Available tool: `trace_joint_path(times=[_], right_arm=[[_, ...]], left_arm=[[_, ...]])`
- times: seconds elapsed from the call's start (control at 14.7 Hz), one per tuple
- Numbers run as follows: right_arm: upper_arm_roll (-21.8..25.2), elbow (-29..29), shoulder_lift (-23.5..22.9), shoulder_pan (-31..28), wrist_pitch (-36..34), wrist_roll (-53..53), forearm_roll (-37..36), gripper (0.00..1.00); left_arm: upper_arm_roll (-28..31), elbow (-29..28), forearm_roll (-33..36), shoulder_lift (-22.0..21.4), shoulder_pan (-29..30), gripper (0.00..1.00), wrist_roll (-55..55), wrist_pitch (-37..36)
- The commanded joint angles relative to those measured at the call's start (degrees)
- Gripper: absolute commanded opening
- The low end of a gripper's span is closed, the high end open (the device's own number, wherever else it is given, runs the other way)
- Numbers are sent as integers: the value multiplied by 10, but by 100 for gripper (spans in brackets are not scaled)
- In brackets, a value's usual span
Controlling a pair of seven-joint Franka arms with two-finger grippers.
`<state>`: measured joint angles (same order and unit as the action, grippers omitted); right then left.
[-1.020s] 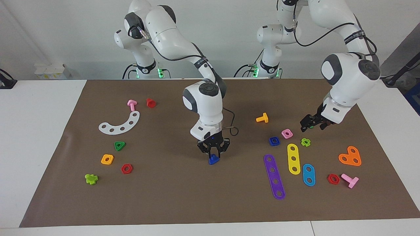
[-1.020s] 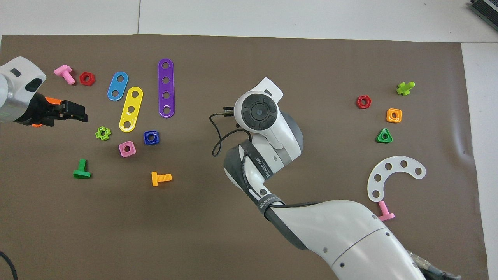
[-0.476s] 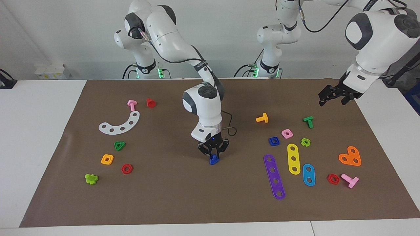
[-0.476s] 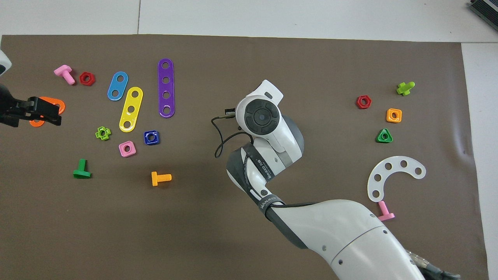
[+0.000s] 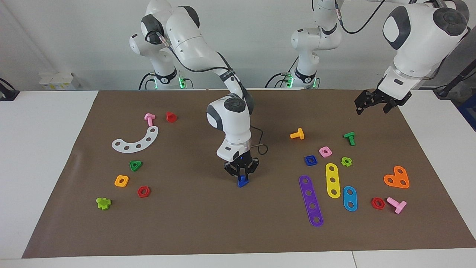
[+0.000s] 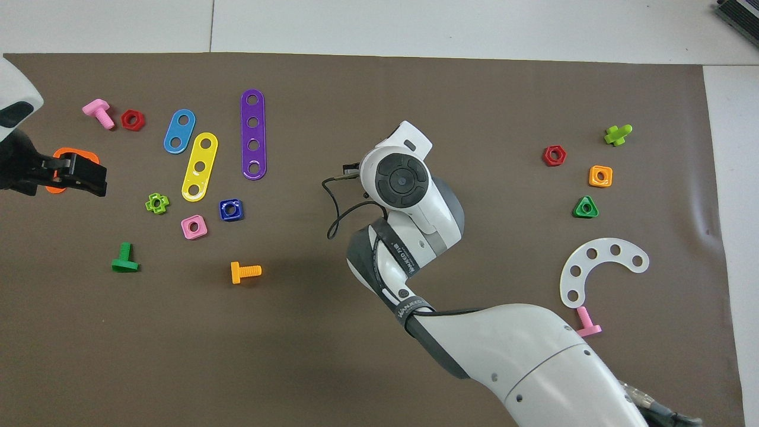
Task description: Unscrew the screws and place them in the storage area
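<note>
The dark-blue bolt [image 5: 242,181] with a triangular head sits at the middle of the brown mat. My right gripper [image 5: 241,176] points down at a slight tilt and is shut on it at mat level. In the overhead view the right arm's wrist hides the bolt. The blue square nut [image 5: 310,160] lies loose on the mat toward the left arm's end and also shows in the overhead view [image 6: 230,209]. My left gripper [image 5: 372,107] is open and empty, up in the air over the left arm's end of the mat. In the overhead view it [image 6: 89,179] is over the orange heart plate [image 6: 80,158].
Near the blue nut lie a green T bolt [image 5: 349,137], an orange bolt [image 5: 297,134], a pink nut [image 5: 325,151] and purple [image 5: 311,201], yellow [image 5: 333,180] and blue strips [image 5: 350,198]. At the right arm's end lie a white curved plate [image 5: 135,140] and a green triangular nut [image 5: 135,165].
My right gripper closed its fingers a little further on the blue bolt. My left gripper rose toward the left arm's end.
</note>
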<state>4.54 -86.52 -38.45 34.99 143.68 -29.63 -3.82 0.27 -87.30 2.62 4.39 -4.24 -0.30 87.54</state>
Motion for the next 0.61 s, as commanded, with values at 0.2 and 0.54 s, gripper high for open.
trace_joint_path(times=[0.2,0.54], right_arm=[[-3,-11,3,-6,16,23,-7,0],[11,-6,47,-9,-44,16,-6,0]], left_arm=[[3,-9,-25,-11,5,100,4,12],[7,-20,-45,-15,5,100,17,16]])
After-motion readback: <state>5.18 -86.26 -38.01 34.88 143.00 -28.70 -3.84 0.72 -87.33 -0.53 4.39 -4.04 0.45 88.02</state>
